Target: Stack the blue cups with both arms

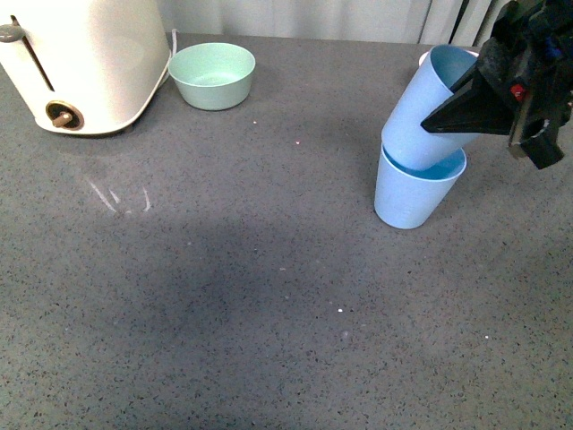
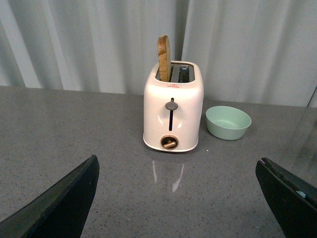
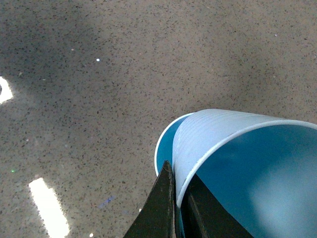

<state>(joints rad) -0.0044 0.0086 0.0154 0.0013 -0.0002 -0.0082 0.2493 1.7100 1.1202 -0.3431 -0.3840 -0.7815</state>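
One blue cup (image 1: 410, 194) stands upright on the grey table at the right. A second blue cup (image 1: 428, 107) is tilted with its base inside the standing cup's mouth. My right gripper (image 1: 445, 116) is shut on the tilted cup's rim, one finger inside and one outside. In the right wrist view the held cup (image 3: 218, 134) fills the lower right, with the standing cup's rim (image 3: 163, 144) just behind it and my right gripper (image 3: 178, 191) pinching the wall. My left gripper (image 2: 178, 198) is open and empty above bare table; it is out of the front view.
A cream toaster (image 1: 81, 58) stands at the back left, with a wooden slice (image 2: 164, 52) in its slot. A mint-green bowl (image 1: 212, 75) sits beside it (image 2: 228, 122). Pale curtains hang behind the table.
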